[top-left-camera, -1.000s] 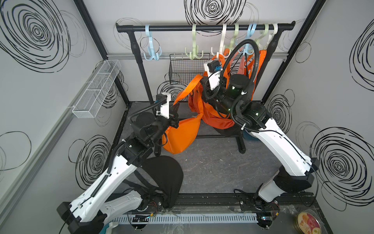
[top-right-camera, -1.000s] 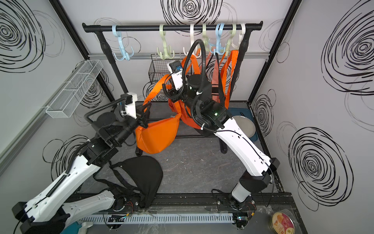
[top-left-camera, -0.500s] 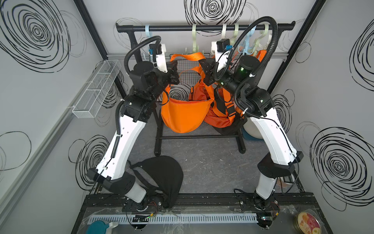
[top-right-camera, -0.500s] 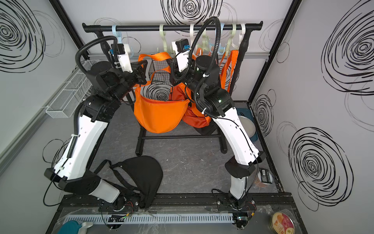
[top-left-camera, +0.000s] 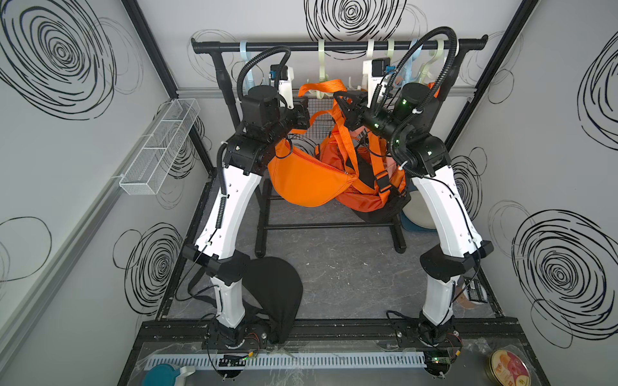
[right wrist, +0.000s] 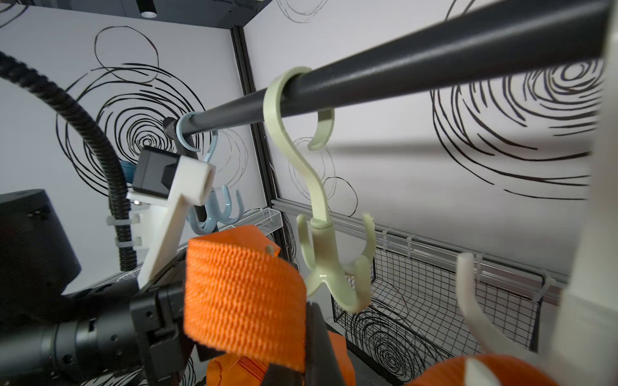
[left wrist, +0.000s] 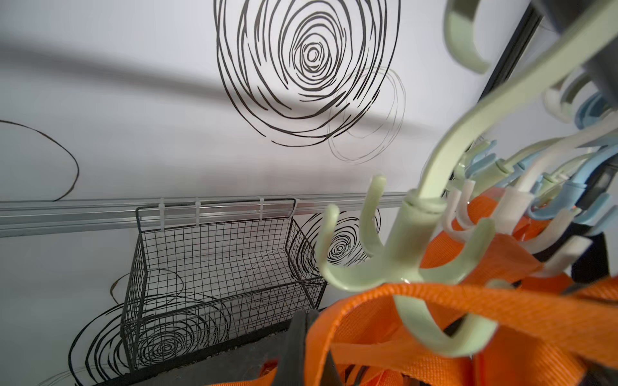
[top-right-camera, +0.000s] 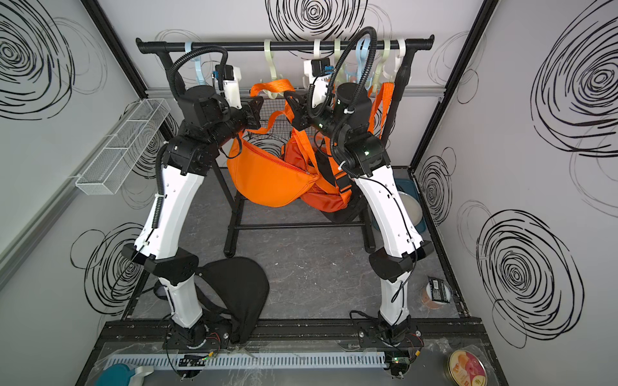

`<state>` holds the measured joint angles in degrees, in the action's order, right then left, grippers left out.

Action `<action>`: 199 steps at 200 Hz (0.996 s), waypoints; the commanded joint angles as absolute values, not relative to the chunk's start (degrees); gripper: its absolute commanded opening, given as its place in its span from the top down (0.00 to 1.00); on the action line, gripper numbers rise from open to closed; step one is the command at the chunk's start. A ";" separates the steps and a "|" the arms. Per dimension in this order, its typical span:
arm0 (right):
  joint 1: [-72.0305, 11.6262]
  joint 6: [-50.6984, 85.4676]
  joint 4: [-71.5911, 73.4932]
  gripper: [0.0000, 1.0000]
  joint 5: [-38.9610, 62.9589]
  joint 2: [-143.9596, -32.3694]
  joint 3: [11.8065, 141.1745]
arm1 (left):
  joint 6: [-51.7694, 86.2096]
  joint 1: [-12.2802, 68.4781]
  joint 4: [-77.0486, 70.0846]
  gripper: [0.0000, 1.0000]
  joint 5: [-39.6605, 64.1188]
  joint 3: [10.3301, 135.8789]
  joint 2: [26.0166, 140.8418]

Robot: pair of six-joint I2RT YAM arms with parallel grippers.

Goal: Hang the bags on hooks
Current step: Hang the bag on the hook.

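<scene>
The orange bag (top-left-camera: 307, 177) (top-right-camera: 271, 177) hangs in front of the rack by its orange strap (top-left-camera: 321, 85) (top-right-camera: 272, 87). My left gripper (top-left-camera: 302, 112) (top-right-camera: 255, 110) is shut on one part of the strap, and my right gripper (top-left-camera: 344, 107) (top-right-camera: 296, 110) is shut on another. The strap arches up between them to the prongs of the pale green hook (top-left-camera: 321, 67) (top-right-camera: 269, 67) on the black rail (top-left-camera: 334, 45). In the left wrist view the strap (left wrist: 468, 300) lies across one prong of the hook (left wrist: 401, 264). In the right wrist view the strap (right wrist: 240, 297) is beside the hook (right wrist: 327, 267).
A darker orange bag (top-left-camera: 364, 197) hangs at the rack's right, under blue and white hooks (top-left-camera: 414, 63). A black wire basket (left wrist: 214, 267) is fixed to the back wall and a white one (top-left-camera: 160, 147) to the left wall. A black bag (top-left-camera: 277, 294) lies on the floor.
Both arms have risen in front of the rack toward the rail, lifting the orange bag. Since half a second ago the grippers have drawn closer and the strap arches at the green hook.
</scene>
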<state>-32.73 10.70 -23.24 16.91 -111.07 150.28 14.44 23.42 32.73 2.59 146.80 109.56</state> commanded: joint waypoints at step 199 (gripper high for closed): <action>-25.78 21.87 -9.22 1.00 22.66 -105.12 133.82 | 15.12 26.47 25.82 1.00 -2.07 138.82 108.99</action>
<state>-25.02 21.63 -11.84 24.51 -110.63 142.58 16.53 24.60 28.67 -0.99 143.06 112.25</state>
